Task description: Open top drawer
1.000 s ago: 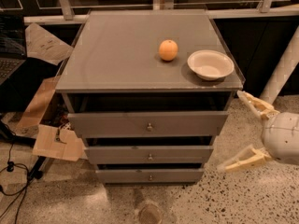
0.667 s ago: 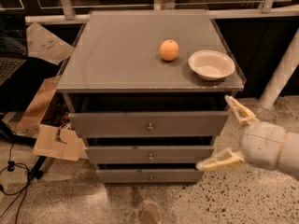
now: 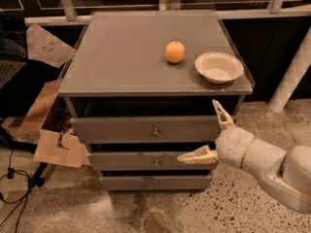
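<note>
Grey counter [image 3: 121, 57] is carrying an orange [image 3: 175, 52] and bowl [image 3: 218, 67] — my tool [image 3: 196, 130] is hovering splayed before the top drawer [image 3: 116, 129], its knob [image 3: 155, 131] ungrasped.

The robot's end effector [image 3: 197, 130], at the lower right of the frame, carries two slim, tapered fingers [image 3: 221, 114] of pale tan, narrowing to pointed tips and set wide apart. They spring from a rounded off-white wrist housing [image 3: 234, 147] crossed by a thin yellowish seam. Behind it the arm [image 3: 282, 171] continues as a thick, smooth white cylinder, swelling into a bulbous joint at the frame's right edge.
</note>
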Robot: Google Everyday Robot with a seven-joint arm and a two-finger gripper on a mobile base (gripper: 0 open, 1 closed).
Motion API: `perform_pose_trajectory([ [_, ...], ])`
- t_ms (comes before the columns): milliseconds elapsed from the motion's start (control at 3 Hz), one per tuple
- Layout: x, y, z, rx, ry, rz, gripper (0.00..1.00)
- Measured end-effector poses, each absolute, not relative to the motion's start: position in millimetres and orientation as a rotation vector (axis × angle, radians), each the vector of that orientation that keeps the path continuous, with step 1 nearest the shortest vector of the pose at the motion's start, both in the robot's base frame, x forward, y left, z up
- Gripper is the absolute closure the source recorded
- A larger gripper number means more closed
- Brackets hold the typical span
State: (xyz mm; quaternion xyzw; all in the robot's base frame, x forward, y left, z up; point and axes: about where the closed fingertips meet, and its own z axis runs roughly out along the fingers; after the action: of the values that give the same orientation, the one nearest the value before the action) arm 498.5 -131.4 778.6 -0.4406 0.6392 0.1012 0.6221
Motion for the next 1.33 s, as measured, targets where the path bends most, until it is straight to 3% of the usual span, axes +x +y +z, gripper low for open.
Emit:
perform_pose_trajectory([
  [1333,497.5,-131.2,779.8,-1.016,1.469,0.233,0.92],
])
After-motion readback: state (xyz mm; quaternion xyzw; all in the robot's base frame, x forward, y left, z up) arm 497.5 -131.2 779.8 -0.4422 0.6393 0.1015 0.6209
